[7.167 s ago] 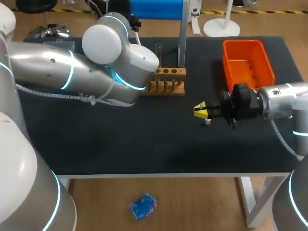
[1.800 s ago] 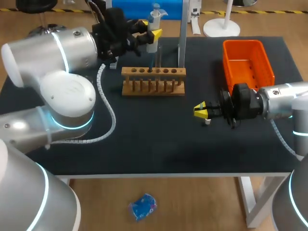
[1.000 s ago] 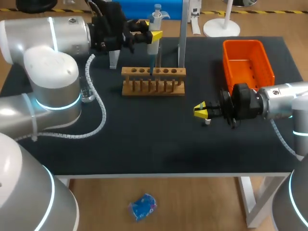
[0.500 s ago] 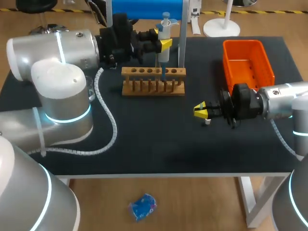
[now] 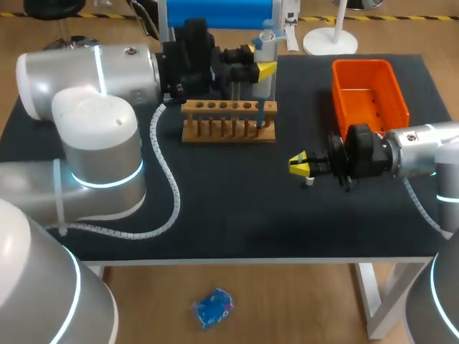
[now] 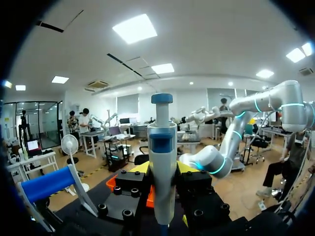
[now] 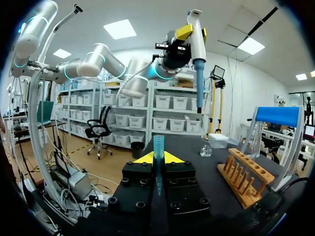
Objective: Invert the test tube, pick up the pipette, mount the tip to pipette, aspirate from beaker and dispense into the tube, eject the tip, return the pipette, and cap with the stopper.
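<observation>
Holding the pipette (image 5: 267, 49) upright, our left end effector (image 5: 261, 63) is clamped on its white body from two sides. The pipette's long axis is vertical, with the blue plunger at the top and the narrow shaft pointing down at the right end of the wooden test tube rack (image 5: 215, 122). We cannot tell whether the shaft touches the rack. Our right end effector (image 5: 298, 165) sits above the dark counter (image 5: 215, 208), between the rack and the orange bin (image 5: 369, 107). Its fingers are closed on a blue pipette tip (image 7: 158, 147). The tip also stands vertical, with its wide mouth up and its point down. A small glass beaker (image 7: 206, 146) sits on the counter beyond the rack.
</observation>
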Controlling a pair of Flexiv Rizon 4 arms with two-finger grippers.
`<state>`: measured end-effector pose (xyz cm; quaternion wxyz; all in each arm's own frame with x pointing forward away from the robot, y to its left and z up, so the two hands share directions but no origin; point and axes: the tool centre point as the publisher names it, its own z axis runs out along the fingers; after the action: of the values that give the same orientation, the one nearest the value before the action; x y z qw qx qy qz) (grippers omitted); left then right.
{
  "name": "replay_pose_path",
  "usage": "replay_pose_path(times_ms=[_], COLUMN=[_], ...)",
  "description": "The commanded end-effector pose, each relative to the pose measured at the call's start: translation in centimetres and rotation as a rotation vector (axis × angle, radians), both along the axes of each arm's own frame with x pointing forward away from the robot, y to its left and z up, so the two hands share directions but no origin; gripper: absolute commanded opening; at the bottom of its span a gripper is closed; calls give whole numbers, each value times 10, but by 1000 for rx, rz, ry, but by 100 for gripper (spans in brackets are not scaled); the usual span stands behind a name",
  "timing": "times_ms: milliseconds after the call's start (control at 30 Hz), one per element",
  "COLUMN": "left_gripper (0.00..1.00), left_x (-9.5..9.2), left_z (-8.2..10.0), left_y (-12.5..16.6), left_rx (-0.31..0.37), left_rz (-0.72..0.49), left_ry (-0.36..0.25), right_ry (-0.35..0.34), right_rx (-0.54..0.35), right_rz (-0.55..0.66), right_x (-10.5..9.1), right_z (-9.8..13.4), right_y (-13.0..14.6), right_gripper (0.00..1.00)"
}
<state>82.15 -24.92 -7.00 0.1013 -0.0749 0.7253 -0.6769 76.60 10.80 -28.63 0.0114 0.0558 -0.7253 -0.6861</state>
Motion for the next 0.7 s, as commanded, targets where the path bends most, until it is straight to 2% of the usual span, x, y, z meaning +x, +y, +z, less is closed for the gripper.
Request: replay_pose_path(times_ms=[33,700], left_gripper=[0,0], left_x=[4,6], left_z=[1,0], left_y=[1,2], left_rx=[11,12], left_rz=[-27,-32], left_ry=[31,34], right_ry=[-1,6], right_rx=[-3,1], right_rz=[-2,-10], right_x=[-1,2], right_z=[1,-1], right_y=[0,1], right_gripper=[0,0])
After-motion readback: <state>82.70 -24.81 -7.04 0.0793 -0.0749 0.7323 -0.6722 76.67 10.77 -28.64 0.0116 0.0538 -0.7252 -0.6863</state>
